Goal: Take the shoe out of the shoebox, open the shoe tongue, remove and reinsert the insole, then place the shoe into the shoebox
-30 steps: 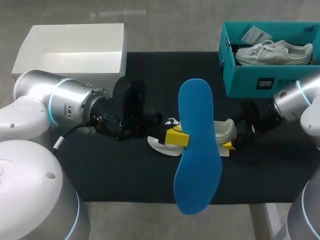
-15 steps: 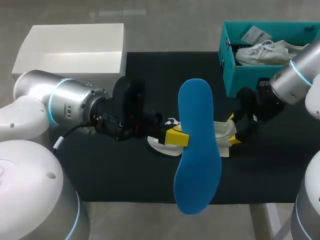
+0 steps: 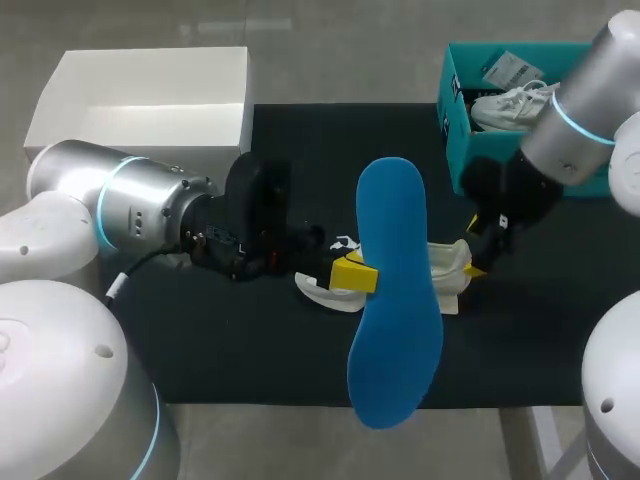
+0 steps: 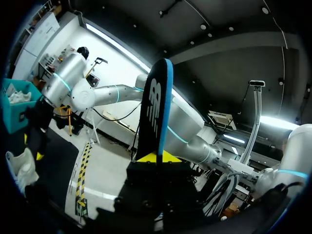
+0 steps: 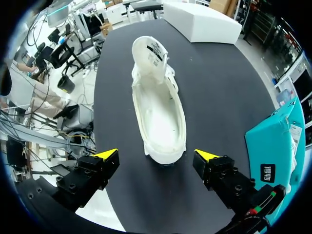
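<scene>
My left gripper is shut on the blue insole and holds it in the air over the middle of the black mat. In the left wrist view the insole stands edge-on between the yellow tips. Beneath it on the mat lies the white shoe, partly hidden by the insole. My right gripper hangs open above the shoe's heel end. In the right wrist view the shoe lies ahead of the open gripper with its tongue folded forward and its inside bare.
A teal shoebox at the back right holds a second white shoe. A white box stands at the back left, on the mat. The mat's front strip lies bare under the insole's tip.
My right arm has swung up and back toward the teal box, its gripper rising a little over the shoe's heel. The left arm and the insole have not moved.
</scene>
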Controlling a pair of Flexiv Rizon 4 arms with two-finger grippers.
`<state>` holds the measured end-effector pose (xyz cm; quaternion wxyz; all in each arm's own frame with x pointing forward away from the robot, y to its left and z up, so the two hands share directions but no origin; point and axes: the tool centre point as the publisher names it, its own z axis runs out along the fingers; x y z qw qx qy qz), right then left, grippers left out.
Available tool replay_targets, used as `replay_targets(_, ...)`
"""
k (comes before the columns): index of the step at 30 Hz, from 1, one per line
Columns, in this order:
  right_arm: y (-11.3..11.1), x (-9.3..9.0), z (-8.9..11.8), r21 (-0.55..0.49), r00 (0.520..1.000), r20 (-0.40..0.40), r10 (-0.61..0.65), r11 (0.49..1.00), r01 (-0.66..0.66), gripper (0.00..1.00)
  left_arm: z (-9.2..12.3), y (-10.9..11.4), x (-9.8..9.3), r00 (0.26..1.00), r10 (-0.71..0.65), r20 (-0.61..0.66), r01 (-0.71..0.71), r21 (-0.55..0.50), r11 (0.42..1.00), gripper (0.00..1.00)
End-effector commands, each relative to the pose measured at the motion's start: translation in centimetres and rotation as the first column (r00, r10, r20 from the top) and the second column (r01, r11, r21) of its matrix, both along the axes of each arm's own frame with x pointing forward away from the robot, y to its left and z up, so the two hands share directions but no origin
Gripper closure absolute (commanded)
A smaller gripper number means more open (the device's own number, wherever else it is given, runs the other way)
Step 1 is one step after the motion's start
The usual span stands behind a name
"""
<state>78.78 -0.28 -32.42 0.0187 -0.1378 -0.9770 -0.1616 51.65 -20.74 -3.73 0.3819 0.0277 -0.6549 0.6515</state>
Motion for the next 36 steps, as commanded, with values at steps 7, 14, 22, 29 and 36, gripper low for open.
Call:
replay_targets(7, -0.2, 0.3, 1.7, -0.19, 1.0, 0.028, 0.013, 0.982, -0.008, 0.0, -0.1, -0.2, 0.0, 1.0, -0.001, -0.001, 0.001, -0.002, 1.0, 1.0)
replay_targets(14, -0.3, 0.6, 2.6, -0.146, 0.997, 0.027, 0.067, 0.987, -0.062, 0.0, -0.1, -0.2, 0.0, 1.0, -0.001, -0.001, 0.001, -0.002, 1.0, 1.0)
replay_targets(22, -0.2, 0.6, 3.6, -0.18, 0.994, 0.039, 0.104, 0.979, -0.096, 0.0, -0.1, -0.2, 0.0, 1.0, -0.001, -0.001, 0.001, -0.002, 1.0, 1.0)
replay_targets(29, 0.2, 0.6, 3.8, -0.175, 0.993, 0.049, 0.107, 0.98, -0.097, 0.0, -0.1, -0.2, 0.0, 1.0, -0.001, -0.001, 0.001, -0.002, 1.0, 1.0)
replay_targets(36, 0.2, 0.6, 3.8, -0.175, 0.993, 0.049, 0.107, 0.98, -0.097, 0.0, -0.1, -0.2, 0.0, 1.0, -0.001, -0.001, 0.001, -0.002, 1.0, 1.0)
